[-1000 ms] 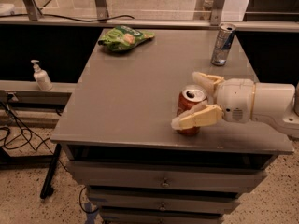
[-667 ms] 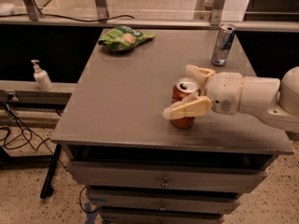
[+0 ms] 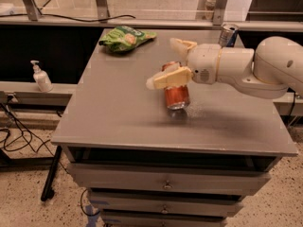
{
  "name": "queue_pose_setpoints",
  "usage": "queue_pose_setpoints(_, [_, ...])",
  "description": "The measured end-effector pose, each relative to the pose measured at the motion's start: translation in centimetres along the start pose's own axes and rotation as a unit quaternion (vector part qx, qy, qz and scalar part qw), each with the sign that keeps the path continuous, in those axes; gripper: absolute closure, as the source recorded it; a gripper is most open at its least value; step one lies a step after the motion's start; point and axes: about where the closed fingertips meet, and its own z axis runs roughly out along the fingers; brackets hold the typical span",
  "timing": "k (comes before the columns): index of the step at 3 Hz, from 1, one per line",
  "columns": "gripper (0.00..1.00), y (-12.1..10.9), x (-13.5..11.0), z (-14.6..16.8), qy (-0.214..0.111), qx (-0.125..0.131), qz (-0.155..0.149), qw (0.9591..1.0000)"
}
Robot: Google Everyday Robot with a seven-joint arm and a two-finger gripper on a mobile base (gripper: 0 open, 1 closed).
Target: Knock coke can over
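The red-orange coke can is near the middle of the grey table, leaning over with its top away from the arm, not standing straight. My gripper reaches in from the right at can height. Its two cream fingers are spread, one finger across the can's near upper side and the other beyond the can. The can's top shows above the near finger. I cannot tell whether the can's base still touches the table.
A slim silver-and-blue can stands at the table's back right, behind my arm. A green snack bag lies at the back left. A soap pump bottle stands on a ledge left of the table. Drawers are under the tabletop.
My gripper has swept left and away across the table with the can between its fingers. The can was upright and now leans.
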Motion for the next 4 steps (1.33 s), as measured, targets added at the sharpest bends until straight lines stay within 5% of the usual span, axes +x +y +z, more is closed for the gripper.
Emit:
queue_pose_setpoints(2, [0.00,-2.2,-1.5,3.3,-0.005,-0.011,-0.015,0.9998])
queue_pose_setpoints(4, [0.00,-1.9,2.3,-0.6,0.027,-0.004,-0.003,0.9996])
